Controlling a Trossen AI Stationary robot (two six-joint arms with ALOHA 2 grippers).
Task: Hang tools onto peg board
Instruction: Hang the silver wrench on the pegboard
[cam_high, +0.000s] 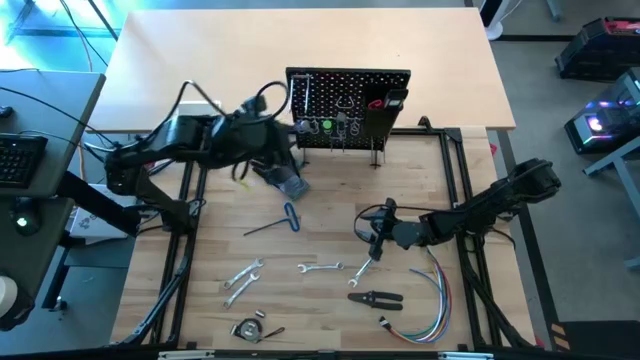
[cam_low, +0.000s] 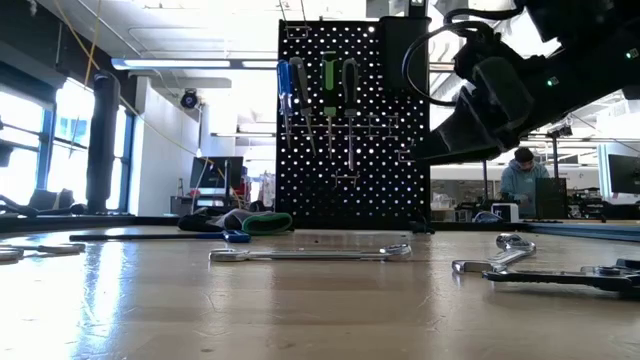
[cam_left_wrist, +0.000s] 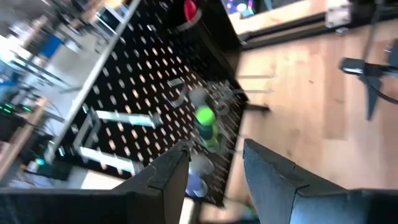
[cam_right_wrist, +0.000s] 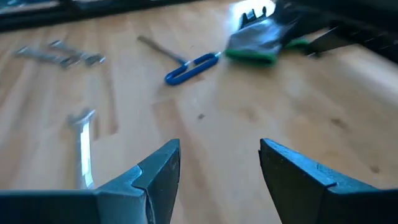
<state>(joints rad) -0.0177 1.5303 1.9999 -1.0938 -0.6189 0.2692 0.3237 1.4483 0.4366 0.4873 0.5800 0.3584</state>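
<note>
We see the peg board (cam_high: 348, 108) standing upright at the table's far edge, with the left gripper (cam_high: 285, 150) just beside its left end, above a black glove (cam_high: 287, 181). The right gripper (cam_high: 378, 238) hovers mid-table near a silver wrench (cam_high: 362, 271). The blue-handled hex key (cam_high: 274, 223), other wrenches (cam_high: 241, 278), pliers (cam_high: 375, 297) and a wire bundle (cam_high: 425, 310) lie on the wood.

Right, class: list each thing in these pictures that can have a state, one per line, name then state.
Peg board: upright, screwdrivers hanging on it.
Green-handled screwdriver: hung on the board.
Blue-handled hex key: lying flat on the table.
Long wrench: lying flat, not hung.
Black pliers: lying flat, not hung.
Glove: lying on the table.
Left tool: open, empty, at the board.
Right tool: open, empty, low over the table.
</note>
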